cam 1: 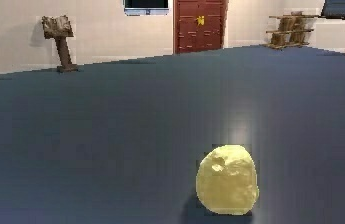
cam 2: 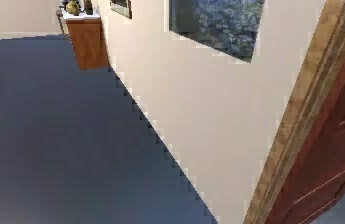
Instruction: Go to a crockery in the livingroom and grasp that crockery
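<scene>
Gripper state: you can't tell from these frames, and the same goes for the arm's pose. Nearest thing ahead of you in the forward view is a pale yellow lumpy blob [cam 1: 226, 180] sitting on the dark blue floor [cam 1: 100, 130], low and right of centre; its shape doesn't read as crockery. Past it the floor runs to the far wall, with a red door [cam 1: 200, 25], a wooden stand [cam 1: 60, 40] at left and a wooden shelf unit [cam 1: 292, 30] at right. The arm side view gives you what the forward one doesn't: a cream wall [cam 2: 195, 120] close alongside, a blue framed picture [cam 2: 215, 25] on it, a wooden door frame [cam 2: 300, 120] at right, and a wooden cabinet [cam 2: 87, 42] against the wall farther along. Small round items [cam 2: 72, 7] sit on the cabinet top; you can't tell whether any of them is the crockery.
</scene>
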Tool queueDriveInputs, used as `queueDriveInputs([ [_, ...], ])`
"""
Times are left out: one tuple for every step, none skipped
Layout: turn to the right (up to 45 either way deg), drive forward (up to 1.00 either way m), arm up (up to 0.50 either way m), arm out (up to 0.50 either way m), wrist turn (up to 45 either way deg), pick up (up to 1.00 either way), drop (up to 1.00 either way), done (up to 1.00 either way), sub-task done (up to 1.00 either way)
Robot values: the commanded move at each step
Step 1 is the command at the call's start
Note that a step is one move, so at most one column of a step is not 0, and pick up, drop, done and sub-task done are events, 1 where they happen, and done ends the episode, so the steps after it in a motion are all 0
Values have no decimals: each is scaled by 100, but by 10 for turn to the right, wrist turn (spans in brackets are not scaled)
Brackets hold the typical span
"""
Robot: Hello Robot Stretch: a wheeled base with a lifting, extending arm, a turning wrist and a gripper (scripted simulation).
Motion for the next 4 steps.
queueDriveInputs([
  [450,0,0,0,0,0,0,0,0],
  [150,0,0,0,0,0,0,0,0],
  [0,100,0,0,0,0,0,0,0],
  [30,0,0,0,0,0,0,0,0],
])
